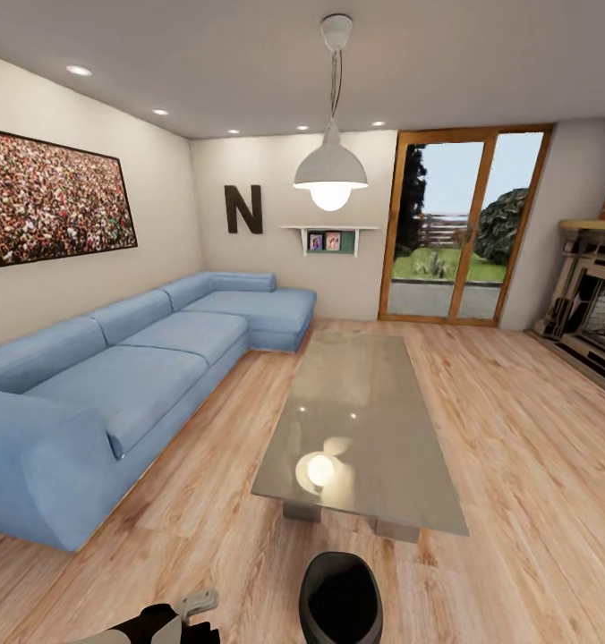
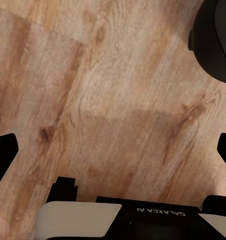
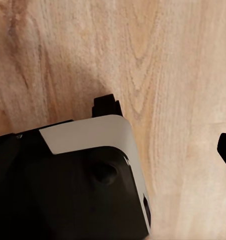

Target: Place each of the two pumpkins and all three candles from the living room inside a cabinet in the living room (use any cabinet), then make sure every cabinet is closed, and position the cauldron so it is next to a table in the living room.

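Cauldron (image 1: pixel 340 597), black and wide-mouthed, sits on the wooden floor (image 1: pixel 535 465) at the bottom centre of the head view, just short of the near end of the glossy grey coffee table (image 1: pixel 365 420), which runs up the middle of the frame. Blue corner sofa (image 1: pixel 115 376) fills the left side, with glass patio doors (image 1: pixel 455 224) upper right and a fireplace (image 1: pixel 598 304) at the right edge. Left gripper (image 2: pixel 113 150) hangs over bare floor with its fingertips (image 2: pixel 3 150) spread wide apart, the cauldron's rim in the top right corner there; can't tell how the right one's jaws stand.

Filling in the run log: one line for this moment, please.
scene: living room | cauldron: on floor by near end of table | left gripper: open, empty, over floor | right gripper: cannot tell
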Controlling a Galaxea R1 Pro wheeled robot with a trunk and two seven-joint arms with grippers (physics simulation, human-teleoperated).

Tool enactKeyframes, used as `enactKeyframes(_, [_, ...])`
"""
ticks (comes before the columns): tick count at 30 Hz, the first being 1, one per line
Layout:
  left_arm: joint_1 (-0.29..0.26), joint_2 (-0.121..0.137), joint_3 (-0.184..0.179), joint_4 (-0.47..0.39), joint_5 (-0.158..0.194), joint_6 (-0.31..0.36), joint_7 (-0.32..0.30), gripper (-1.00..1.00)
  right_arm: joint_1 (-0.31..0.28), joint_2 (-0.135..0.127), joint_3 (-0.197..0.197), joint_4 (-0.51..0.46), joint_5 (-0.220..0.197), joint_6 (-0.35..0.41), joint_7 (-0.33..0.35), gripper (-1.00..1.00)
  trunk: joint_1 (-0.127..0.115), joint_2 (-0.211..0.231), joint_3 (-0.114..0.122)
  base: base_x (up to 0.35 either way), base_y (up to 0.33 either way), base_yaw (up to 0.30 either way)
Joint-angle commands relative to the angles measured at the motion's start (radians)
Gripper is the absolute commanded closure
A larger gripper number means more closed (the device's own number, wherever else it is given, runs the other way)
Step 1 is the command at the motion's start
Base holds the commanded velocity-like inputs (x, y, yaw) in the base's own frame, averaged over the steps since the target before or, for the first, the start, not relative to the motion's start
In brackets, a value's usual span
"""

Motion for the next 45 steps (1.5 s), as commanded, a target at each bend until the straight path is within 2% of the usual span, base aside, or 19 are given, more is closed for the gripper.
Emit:
enactKeyframes(1, [-0.001,-0.001,-0.009,0.001,0.011,0.001,0.001,-1.0,-0.001,0.001,0.008,0.001,-0.01,0.002,-0.001,-1.0,-0.004,0.007,0.002,0.0,0.0,0.0])
enactKeyframes(8, [-0.001,-0.001,-0.009,0.001,0.011,0.001,0.001,-1.0,0.0,0.002,0.008,0.002,-0.01,-0.003,0.0,-1.0,-0.031,0.056,0.024,0.0,0.0,0.0])
enactKeyframes(15, [-0.001,-0.002,-0.008,0.001,0.011,0.0,0.001,-1.0,0.011,0.002,0.008,0.001,-0.011,-0.096,-0.003,-1.0,-0.058,0.105,0.046,0.0,0.0,0.0])
enactKeyframes(17, [-0.001,-0.001,-0.008,0.002,0.011,-0.033,0.001,-1.0,0.017,0.002,0.008,0.001,-0.011,-0.142,-0.008,-1.0,-0.065,0.119,0.052,0.0,0.0,0.0])
enactKeyframes(23, [-0.001,0.0,-0.008,0.004,0.011,-0.064,0.001,-1.0,0.064,0.004,0.008,0.002,-0.01,-0.155,-0.009,-1.0,-0.088,0.161,0.071,0.0,0.0,0.0])
enactKeyframes(26, [0.0,-0.004,-0.011,0.005,0.009,-0.064,-0.003,-1.0,0.091,0.005,0.008,0.002,-0.011,-0.156,-0.009,-1.0,-0.088,0.161,0.071,0.0,0.0,0.0])
enactKeyframes(45, [0.014,-0.001,-0.013,0.006,0.007,-0.066,-0.002,-1.0,0.095,0.005,0.008,0.002,-0.01,-0.156,-0.009,-1.0,-0.088,0.161,0.071,0.0,0.0,0.0])
